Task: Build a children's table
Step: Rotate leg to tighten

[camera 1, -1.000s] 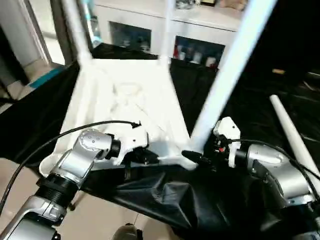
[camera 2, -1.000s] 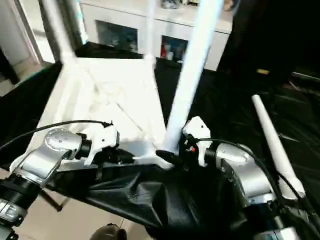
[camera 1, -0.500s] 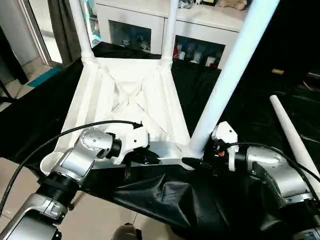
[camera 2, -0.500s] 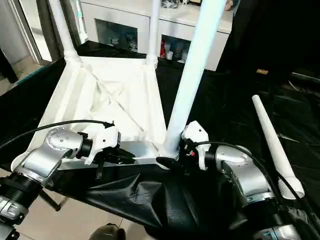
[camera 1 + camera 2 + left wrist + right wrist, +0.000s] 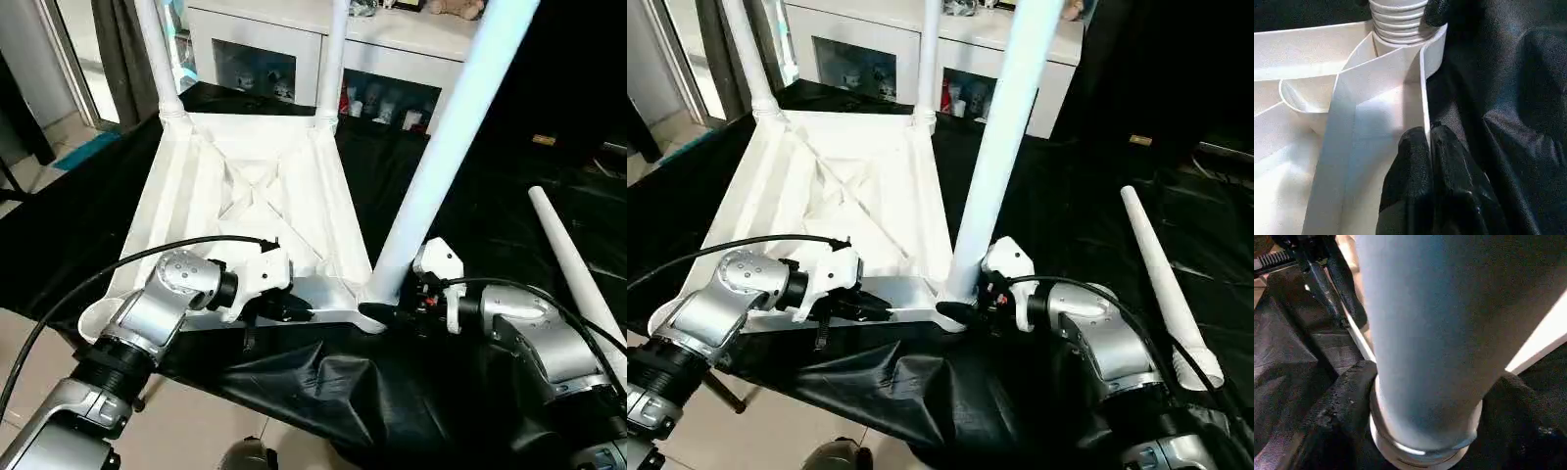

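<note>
Inverted table top (image 5: 257, 196) on black cloth (image 5: 323, 392): left tool (image 5: 1429, 142) pinches its near rim, right tool (image 5: 1420, 431) clasps the third leg (image 5: 441, 157) at its corner socket (image 5: 377, 311); a tilted leg risks jamming.

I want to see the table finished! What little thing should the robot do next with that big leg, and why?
Probably keep twisting the near leg down into its corner socket: ridges at its base still show above the socket, the right hand grips it, and the left hand pinches the tabletop rim.

The ribbed tabletop (image 5: 257, 201) and leg (image 5: 443, 152) look like smooth white plastic, on shiny, wrinkled black cloth (image 5: 323, 387).
</note>
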You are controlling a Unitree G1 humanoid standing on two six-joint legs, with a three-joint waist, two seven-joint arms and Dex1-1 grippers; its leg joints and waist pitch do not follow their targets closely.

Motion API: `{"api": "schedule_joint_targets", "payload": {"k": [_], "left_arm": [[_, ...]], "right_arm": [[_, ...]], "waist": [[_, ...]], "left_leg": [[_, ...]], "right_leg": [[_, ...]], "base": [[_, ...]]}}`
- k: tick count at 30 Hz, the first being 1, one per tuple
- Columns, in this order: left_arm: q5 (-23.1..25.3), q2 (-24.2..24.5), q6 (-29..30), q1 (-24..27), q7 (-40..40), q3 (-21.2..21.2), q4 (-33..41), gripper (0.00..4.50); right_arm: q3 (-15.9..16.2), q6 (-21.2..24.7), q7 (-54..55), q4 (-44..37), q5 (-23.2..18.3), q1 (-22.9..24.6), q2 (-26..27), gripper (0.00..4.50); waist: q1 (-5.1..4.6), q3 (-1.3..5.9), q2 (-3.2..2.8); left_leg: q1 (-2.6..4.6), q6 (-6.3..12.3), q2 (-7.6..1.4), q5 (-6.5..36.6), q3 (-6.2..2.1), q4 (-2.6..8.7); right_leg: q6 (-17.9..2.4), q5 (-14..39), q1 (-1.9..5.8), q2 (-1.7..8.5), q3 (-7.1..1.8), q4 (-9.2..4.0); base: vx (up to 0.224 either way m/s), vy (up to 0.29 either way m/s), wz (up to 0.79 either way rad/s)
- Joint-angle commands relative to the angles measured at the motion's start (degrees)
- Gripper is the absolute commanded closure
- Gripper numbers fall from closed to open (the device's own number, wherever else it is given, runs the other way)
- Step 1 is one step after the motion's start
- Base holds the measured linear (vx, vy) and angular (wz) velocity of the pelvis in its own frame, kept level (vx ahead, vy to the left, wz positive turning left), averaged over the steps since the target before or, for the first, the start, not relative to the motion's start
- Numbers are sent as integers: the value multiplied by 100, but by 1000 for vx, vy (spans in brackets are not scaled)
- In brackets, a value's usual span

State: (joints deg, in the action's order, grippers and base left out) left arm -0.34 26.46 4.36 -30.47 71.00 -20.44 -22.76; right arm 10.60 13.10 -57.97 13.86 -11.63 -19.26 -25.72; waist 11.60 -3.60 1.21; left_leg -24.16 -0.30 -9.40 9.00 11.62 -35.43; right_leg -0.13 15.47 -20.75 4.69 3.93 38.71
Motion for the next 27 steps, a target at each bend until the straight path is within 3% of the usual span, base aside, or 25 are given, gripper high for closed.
{"api": "schedule_joint_targets", "payload": {"k": [1, 5, 11, 14, 16, 17, 18, 20, 22, 23, 24, 27], "left_arm": [[33, 1, -117, -181, 99, -65, 90, 450], [99, 40, 51, -162, 139, -142, 100, 450], [289, 65, 240, -207, 18, -225, -32, 450], [442, -120, 616, -353, -286, -273, -248, 450], [668, -680, 1016, -701, -1184, -237, -807, 450], [668, -680, 1016, -701, -1184, -237, -807, 450], [697, -799, 1083, -766, -1373, -217, -915, 450], [734, -1195, 1303, -948, -1895, -156, -1193, 450], [739, -1483, 1405, -1047, -2178, -145, -1324, 450], [739, -1483, 1405, -1047, -2178, -145, -1324, 450], [738, -1686, 1416, -1080, -2271, -180, -1343, 450], [749, -1873, 1377, -1061, -2271, -235, -1277, 450]], "right_arm": [[-37, -41, -43, 12, -62, -40, -11, 168], [-141, 46, 32, 37, -192, 78, 122, 176], [-225, 121, 364, 149, -173, 166, 302, 178], [-375, 194, 1229, 445, 9, 176, 678, 178], [-651, 344, 2671, 935, 199, -1, 1373, 178], [-651, 344, 2671, 935, 199, -1, 1373, 178], [-705, 374, 2925, 1022, 219, -49, 1503, 178], [-812, 445, 3595, 1279, 279, -221, 1888, 178], [-835, 465, 3952, 1479, 301, -389, 2153, 178], [-835, 465, 3952, 1479, 301, -389, 2153, 178], [-802, 400, 4077, 1614, 305, -512, 2325, 178], [-754, 285, 4176, 1726, 348, -619, 2506, 178]], "waist": [[-21, 394, 3], [-24, 394, -46], [-37, 377, -30], [-75, 322, -36], [-97, 285, -29], [-129, 274, -20], [-134, 288, -7], [-148, 333, -55], [-209, 337, -116], [-234, 322, -115], [-263, 321, -56], [-281, 325, -71]], "left_leg": [[281, -261, -521, 1701, -296, 543], [289, -306, -522, 1788, -303, 552], [308, -378, -517, 1941, -309, 576], [330, -563, -516, 2381, -340, 604], [379, -786, -494, 2926, -427, 633], [395, -845, -489, 3009, -427, 654], [417, -908, -485, 3204, -478, 660], [415, -965, -499, 3198, -499, 716], [439, -1154, -503, 3579, -509, 823], [466, -1196, -493, 3759, -500, 822], [522, -1215, -487, 3967, -492, 816], [516, -1105, -489, 3750, -489, 790]], "right_leg": [[-1109, 701, 39, 638, -331, -577], [-1121, 698, 27, 634, -333, -577], [-1114, 930, 18, 646, -338, -611], [-1048, 1644, -15, 693, -357, -684], [-824, 2713, -22, 765, -351, -787], [-764, 2893, -43, 755, -344, -807], [-657, 3194, -19, 790, -301, -851], [-636, 2849, 30, 761, -263, -839], [-713, 2060, 39, 656, -192, -793], [-728, 2010, 6, 652, -197, -808], [-750, 2019, -19, 662, -196, -845], [-729, 1982, -11, 736, -223, -890]], "base": [[0, 0, 0], [0, 0, 0], [0, 0, 0], [0, 0, 0], [0, 0, 0], [0, 0, 0], [-39, 25, -20], [-36, 36, -21], [-10, 23, -10], [0, 0, 0], [0, 0, 0], [0, 0, 0]]}}
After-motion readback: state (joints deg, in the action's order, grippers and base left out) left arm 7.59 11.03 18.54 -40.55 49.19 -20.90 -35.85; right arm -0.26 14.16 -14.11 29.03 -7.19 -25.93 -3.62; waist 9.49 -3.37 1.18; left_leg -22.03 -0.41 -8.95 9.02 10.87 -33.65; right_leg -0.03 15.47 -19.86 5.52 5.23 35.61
